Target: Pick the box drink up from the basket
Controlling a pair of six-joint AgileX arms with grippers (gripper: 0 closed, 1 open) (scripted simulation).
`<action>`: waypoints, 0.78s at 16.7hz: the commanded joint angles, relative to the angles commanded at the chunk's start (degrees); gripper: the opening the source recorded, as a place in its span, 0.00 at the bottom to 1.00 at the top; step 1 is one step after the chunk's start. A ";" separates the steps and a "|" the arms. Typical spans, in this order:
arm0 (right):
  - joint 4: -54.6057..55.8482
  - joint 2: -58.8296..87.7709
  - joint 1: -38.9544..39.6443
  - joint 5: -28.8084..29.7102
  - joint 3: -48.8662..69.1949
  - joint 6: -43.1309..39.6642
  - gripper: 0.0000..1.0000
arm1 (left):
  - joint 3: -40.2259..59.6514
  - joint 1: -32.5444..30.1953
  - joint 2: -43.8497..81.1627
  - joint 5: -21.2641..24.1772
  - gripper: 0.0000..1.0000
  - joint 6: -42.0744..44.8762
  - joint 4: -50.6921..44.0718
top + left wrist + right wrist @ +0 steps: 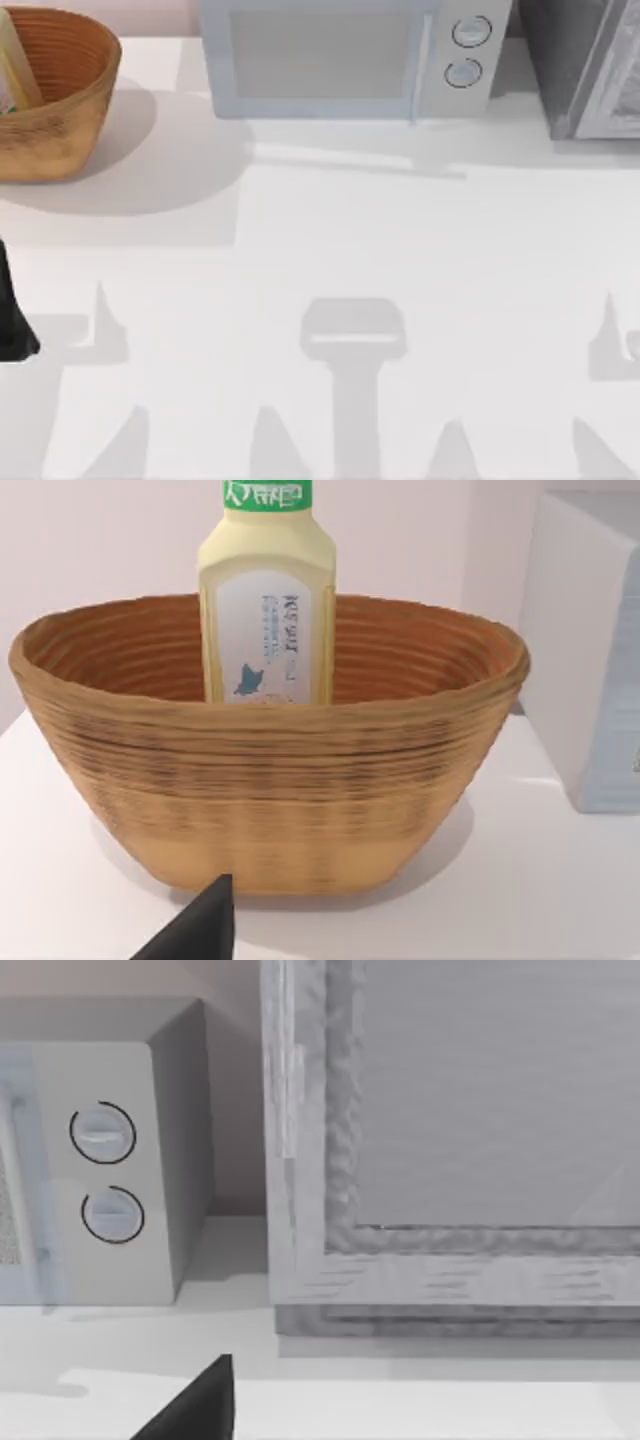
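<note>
Box drink (266, 600) stands upright inside basket (270, 790) at table's (330, 250) far left corner, beside microwave (350, 60). Left gripper (205, 925) hovers just before basket — jaw state cannot tell. Right gripper (200, 1400) faces microwave, grey cabinet (450, 1160) — jaws likewise unclear.

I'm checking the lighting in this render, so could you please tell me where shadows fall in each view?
Top view: the basket casts a soft grey shadow to its right on the table, and arm-shaped shadows line the near edge. Left wrist view: a faint shadow lies under the basket, and the box drink is evenly lit. Right wrist view: a dim shadow sits beside the microwave.
</note>
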 joint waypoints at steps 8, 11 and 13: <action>0.00 0.00 0.00 0.00 0.00 0.00 1.00 | 15.06 2.94 35.80 3.83 1.00 0.38 22.64; 0.00 0.00 0.00 0.00 0.00 0.00 1.00 | 21.77 4.21 51.63 5.50 1.00 0.72 32.66; 0.00 0.00 0.00 0.00 0.00 0.00 1.00 | 26.08 5.06 62.08 6.58 1.00 0.91 39.14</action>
